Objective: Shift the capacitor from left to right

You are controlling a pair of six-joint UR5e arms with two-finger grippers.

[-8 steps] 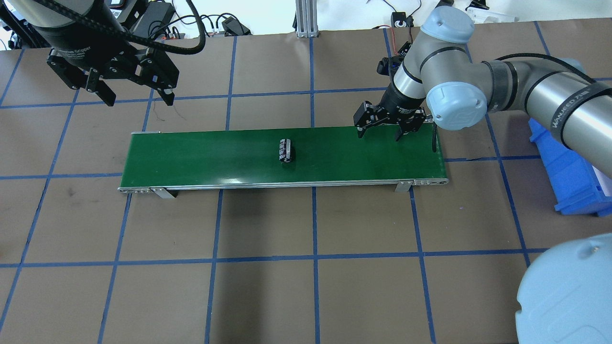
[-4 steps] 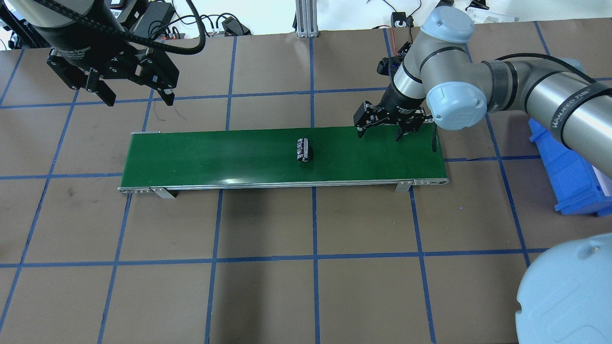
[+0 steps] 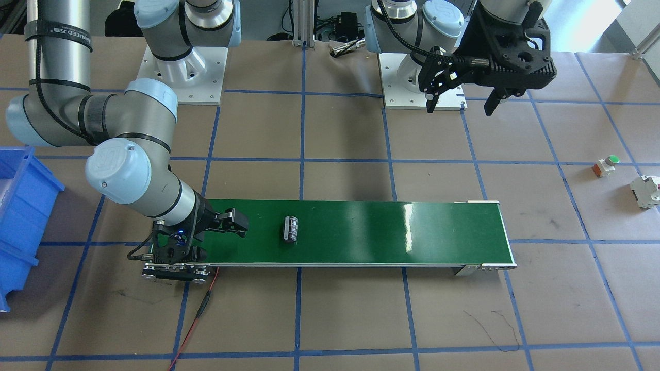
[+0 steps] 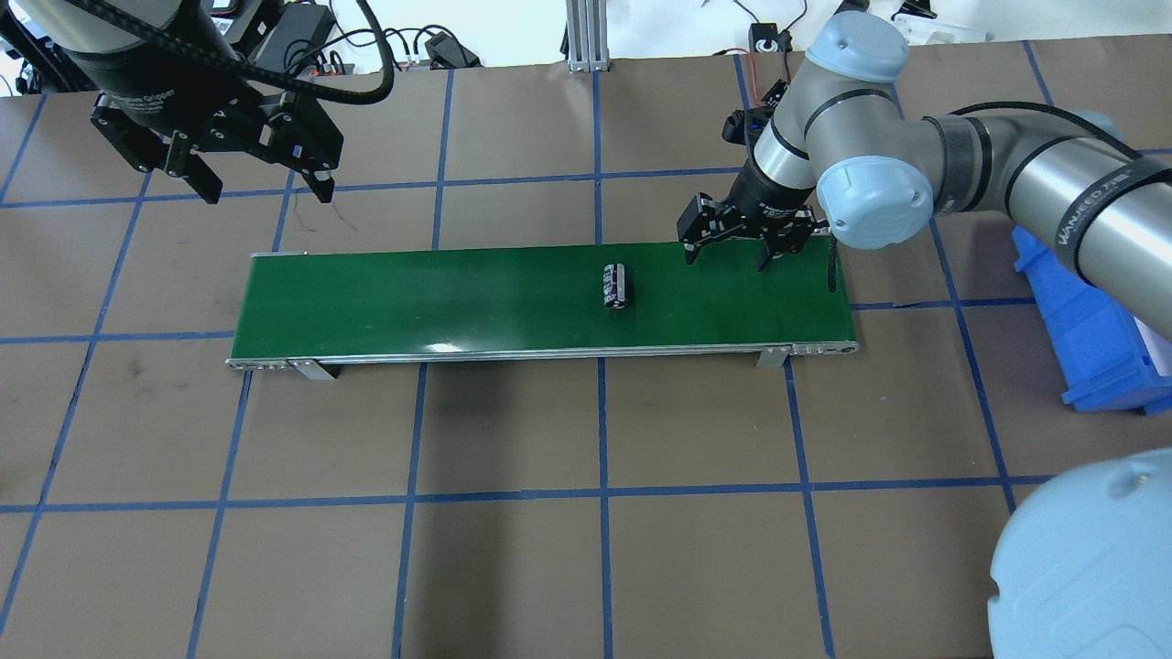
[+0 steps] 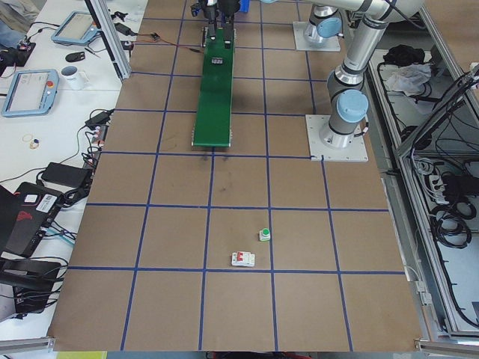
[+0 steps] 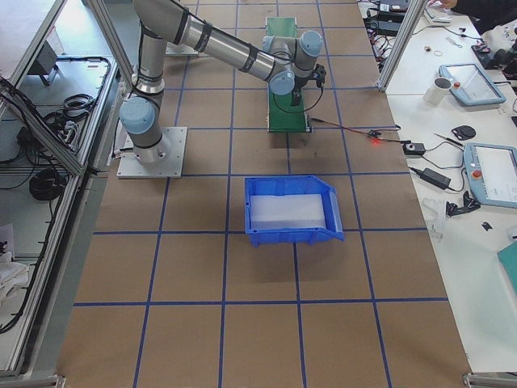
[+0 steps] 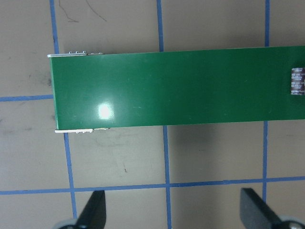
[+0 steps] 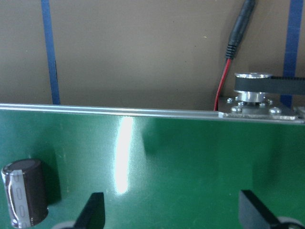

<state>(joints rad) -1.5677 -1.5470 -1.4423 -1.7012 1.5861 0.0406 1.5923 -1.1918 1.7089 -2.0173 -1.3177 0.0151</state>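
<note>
The capacitor [image 4: 615, 286], a stubby dark cylinder, lies on its side on the green conveyor belt [image 4: 412, 302], right of the belt's middle. It also shows in the front view [image 3: 290, 229], at the right edge of the left wrist view [image 7: 298, 81] and at the lower left of the right wrist view [image 8: 25, 193]. My right gripper [image 4: 725, 261] is open and empty, low over the belt's right end, a short way right of the capacitor. My left gripper [image 4: 267, 188] is open and empty, held high towards the belt's left end.
A blue bin [image 4: 1090, 339] stands on the table to the right of the belt. A small part with a green button [image 3: 606, 165] and a white breaker block [image 3: 647, 190] lie far off on my left. A red cable [image 3: 198, 309] runs from the belt's motor end.
The capacitor has travelled right along the belt, from near the middle towards my right gripper. Neither arm has moved.
</note>
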